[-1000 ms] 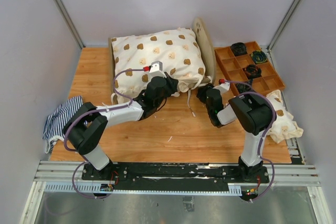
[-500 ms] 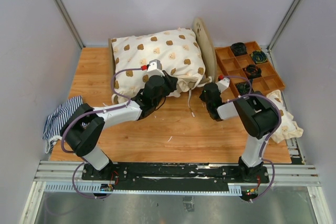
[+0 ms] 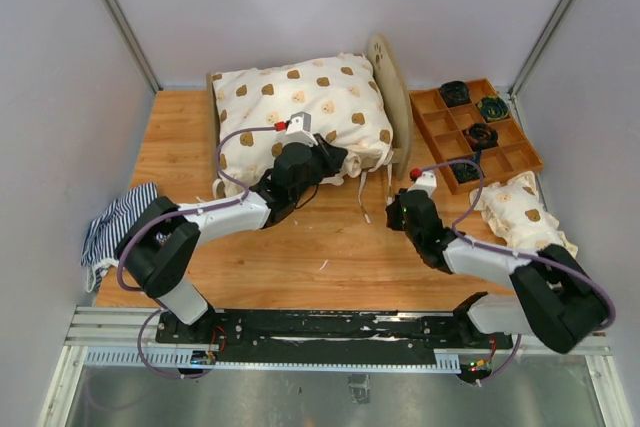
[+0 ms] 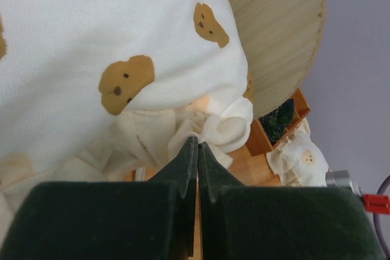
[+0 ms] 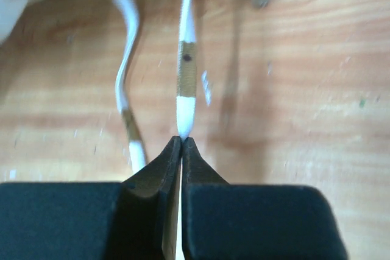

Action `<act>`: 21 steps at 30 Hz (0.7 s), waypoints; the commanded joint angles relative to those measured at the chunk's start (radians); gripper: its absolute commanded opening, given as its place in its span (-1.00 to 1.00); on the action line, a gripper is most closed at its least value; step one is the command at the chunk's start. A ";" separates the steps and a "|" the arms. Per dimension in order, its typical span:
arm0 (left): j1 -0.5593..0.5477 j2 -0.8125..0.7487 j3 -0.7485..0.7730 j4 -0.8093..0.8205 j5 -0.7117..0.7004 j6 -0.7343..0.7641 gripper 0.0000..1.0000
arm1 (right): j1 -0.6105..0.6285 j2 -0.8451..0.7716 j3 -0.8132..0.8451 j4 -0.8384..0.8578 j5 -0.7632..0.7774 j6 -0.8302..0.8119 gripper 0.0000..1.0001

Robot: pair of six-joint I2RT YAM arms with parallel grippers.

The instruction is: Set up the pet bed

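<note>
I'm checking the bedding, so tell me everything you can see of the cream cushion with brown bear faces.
The cream cushion with brown bear faces is puffy, soft fabric, lying on the light plywood bed frame, its right end against the rounded headboard. Thin white tie ribbons with brown patches trail from its near right corner. The left claw is shut on bunched fabric there; the right claw pinches one ribbon.

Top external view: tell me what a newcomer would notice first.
A big cream cushion printed with brown bears fills the pet bed at the far middle of the wooden table. The left gripper is shut on the cushion's bunched near-right corner. The right gripper pinches a thin white tie held taut above the wood.
</note>
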 commanded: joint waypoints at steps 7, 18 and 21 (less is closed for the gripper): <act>0.009 -0.136 -0.016 -0.215 0.097 0.095 -0.02 | 0.250 -0.363 -0.155 -0.284 0.059 -0.156 -0.99; 0.007 -0.538 -0.195 -0.434 0.044 0.296 0.05 | 0.393 -0.496 -0.212 -0.311 0.052 -0.201 -0.99; -0.002 -0.602 -0.266 -0.426 0.058 0.254 -0.01 | 0.421 -0.526 -0.181 -0.340 0.056 -0.242 -0.99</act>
